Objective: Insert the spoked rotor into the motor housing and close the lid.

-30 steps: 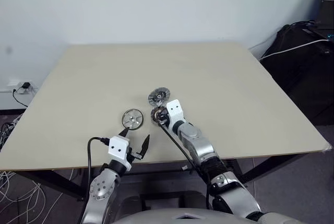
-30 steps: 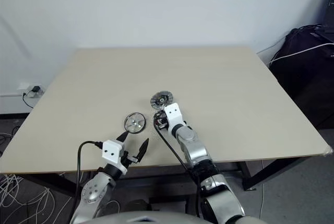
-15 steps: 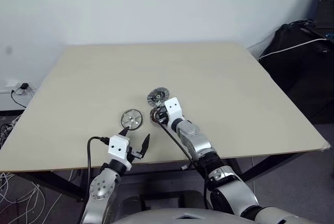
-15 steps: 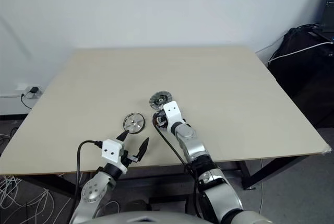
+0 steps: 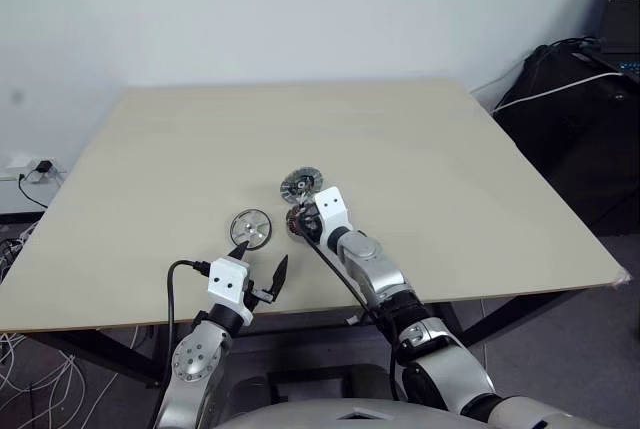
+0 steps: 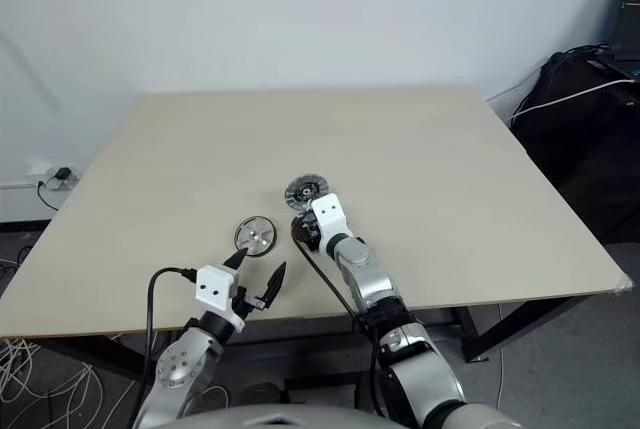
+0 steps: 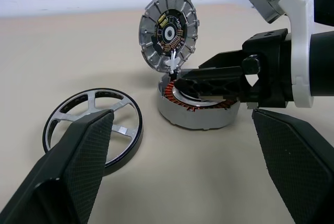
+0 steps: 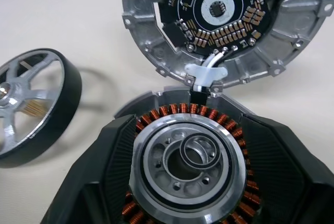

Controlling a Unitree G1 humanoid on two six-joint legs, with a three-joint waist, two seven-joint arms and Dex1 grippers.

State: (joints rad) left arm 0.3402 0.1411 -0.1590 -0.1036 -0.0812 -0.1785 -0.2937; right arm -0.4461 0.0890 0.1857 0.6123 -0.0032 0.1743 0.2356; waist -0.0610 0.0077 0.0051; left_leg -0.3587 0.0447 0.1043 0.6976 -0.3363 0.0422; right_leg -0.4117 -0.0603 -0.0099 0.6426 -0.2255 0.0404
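I am noting the right gripper partly covering the round motor housing of copper windings near the beige table's middle; its fingers flank it, grip uncertain. One ribbed grey lid stands propped open. One shiny spoked rotor lies beside. The left gripper is hovering spread wide, empty.
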